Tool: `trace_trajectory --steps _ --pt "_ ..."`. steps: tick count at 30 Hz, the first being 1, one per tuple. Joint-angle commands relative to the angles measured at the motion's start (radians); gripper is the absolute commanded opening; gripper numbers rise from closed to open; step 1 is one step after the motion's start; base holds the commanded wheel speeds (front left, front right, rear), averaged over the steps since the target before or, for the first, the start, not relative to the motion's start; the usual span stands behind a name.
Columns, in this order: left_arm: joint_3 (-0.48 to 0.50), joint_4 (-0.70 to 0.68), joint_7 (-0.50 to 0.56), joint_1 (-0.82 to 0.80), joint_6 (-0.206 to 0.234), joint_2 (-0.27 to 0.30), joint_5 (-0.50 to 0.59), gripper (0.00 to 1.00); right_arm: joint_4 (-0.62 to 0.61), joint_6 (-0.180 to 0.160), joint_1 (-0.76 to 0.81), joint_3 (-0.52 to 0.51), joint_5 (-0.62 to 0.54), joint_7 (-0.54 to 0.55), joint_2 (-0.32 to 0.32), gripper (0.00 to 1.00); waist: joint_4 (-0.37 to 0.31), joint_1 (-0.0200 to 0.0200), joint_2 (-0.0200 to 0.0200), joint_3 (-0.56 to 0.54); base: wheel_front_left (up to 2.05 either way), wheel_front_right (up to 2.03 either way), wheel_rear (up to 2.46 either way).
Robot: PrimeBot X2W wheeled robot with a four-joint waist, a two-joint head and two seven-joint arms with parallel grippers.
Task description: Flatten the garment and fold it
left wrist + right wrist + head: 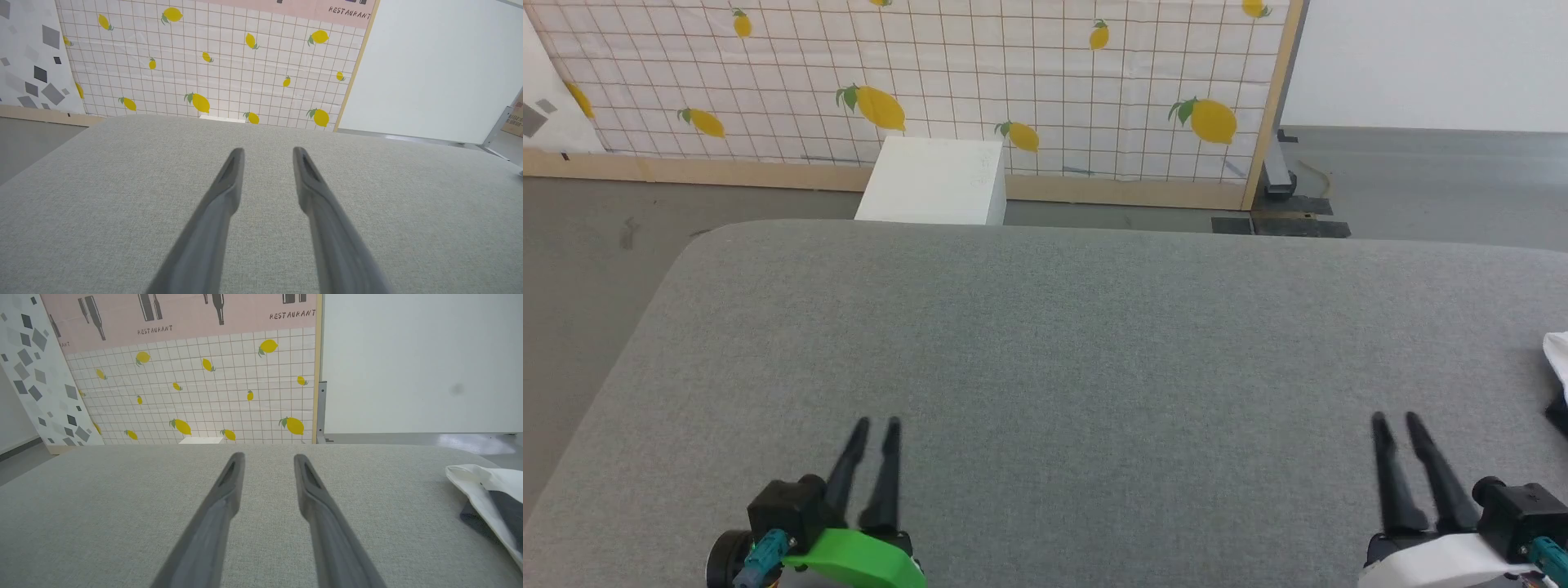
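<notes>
The garment (1558,359) lies at the far right edge of the head view, a white fold with a dark patch below it, mostly cut off. In the right wrist view the garment (486,490) is a white bundle with black cloth tucked in, off to the right of my fingers. My right gripper (1394,421) stands open over bare grey cloth, left of the garment and apart from it. My left gripper (876,423) is open at the lower left, holding nothing. Between the left fingers (229,175) I see just the table cover.
The grey fabric table (1045,327) has a rounded far-left corner and a far edge. Beyond it stand a white box (934,181) on the floor and a lemon-print panel (980,82). A wooden frame post (1270,106) rises at the panel's right end.
</notes>
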Motion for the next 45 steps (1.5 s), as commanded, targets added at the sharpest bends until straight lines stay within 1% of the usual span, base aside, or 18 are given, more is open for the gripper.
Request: trace_trajectory --steps 1,11,45 --pt "0.0 0.0 0.0 0.0 0.0 0.0 0.0 0.0 0.0 0.0 0.0 0.0 0.0 0.0 0.0 0.0 0.0 0.0001 0.0 0.0 0.0 0.0 0.0" --pt "0.0 -0.001 0.002 0.0 0.001 0.0 0.001 0.0 0.0 0.0 -0.001 0.0 -0.001 0.001 0.0 0.0 -0.001 0.0001 0.0 0.001 0.0 0.0 0.0" --pt "0.022 -0.051 0.07 -0.007 0.032 -0.001 0.055 0.0 -0.016 0.0 -0.034 0.025 -0.036 0.053 0.001 0.0 -0.017 0.0001 0.0 0.02 0.0 0.0 0.0"
